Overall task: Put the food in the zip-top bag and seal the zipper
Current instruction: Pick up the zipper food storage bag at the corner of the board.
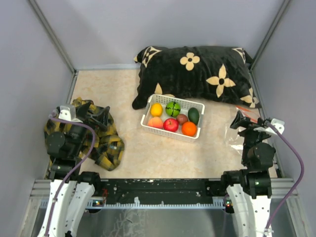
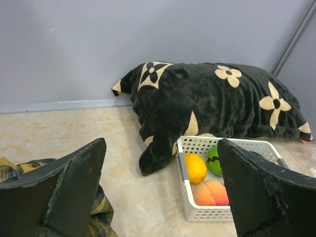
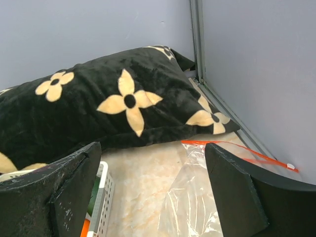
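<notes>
Lying crinkled, clear zip-top bag (image 3: pixel 197 197), red-orange zipper (image 3: pixel 232 148)

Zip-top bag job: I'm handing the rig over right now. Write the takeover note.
Left gripper: open, empty, above the plaid cloth.
Right gripper: open, empty, over the zip-top bag at the table's right edge.
Food: all seven fruits sit in the white basket, in front of the pillow.
Bag: lies flat, no fruit in it; zipper at the pillow end.
Done: nothing yet.
Left: load the seven fruits, then seal the zipper.
</notes>
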Robot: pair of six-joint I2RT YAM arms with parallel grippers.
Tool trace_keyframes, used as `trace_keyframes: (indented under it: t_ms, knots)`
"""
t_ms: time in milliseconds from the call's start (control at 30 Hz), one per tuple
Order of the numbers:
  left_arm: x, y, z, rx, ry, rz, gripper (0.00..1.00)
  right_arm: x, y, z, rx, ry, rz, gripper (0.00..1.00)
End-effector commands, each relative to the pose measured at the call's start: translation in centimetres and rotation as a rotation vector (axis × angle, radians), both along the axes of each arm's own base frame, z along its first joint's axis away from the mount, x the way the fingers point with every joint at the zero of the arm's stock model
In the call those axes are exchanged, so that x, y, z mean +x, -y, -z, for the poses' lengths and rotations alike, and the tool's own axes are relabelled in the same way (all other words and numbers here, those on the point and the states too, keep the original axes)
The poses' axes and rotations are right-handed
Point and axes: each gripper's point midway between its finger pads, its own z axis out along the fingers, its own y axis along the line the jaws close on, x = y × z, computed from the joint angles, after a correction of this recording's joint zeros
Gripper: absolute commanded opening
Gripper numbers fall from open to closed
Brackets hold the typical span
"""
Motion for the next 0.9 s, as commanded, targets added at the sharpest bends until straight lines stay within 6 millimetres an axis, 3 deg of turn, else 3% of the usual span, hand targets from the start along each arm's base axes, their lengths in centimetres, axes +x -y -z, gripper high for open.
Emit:
trace_keyframes:
  t_ms: [0, 200, 533, 700, 867]
  knots:
    - [-0.3, 0.8, -0.8, -0.003, 0.037, 0.046, 1.00, -0.3, 0.4, -2.3, 0.006, 0.068, 0.019, 0.87]
    - [-0.7, 1.1, -1.0, -0.003, 0.050, 0.062, 1.00, 0.4, 0.5, -2.3, 0.023, 0.045, 0.026, 0.87]
    - [-1.4, 1.4, -1.4, -0.001, 0.071, 0.078, 1.00, 4.8, -0.2, -0.2, 0.099, -0.095, 0.007, 0.87]
    - [-1.5, 1.3, -1.4, 0.001, 0.078, 0.073, 1.00, 8.1, 0.4, 2.6, 0.139, -0.191, 0.058, 0.87]
    - [-1.6, 1.2, -1.4, -0.001, 0.080, 0.069, 1.00, 10.4, 3.1, 5.9, 0.106, -0.296, 0.230, 0.87]
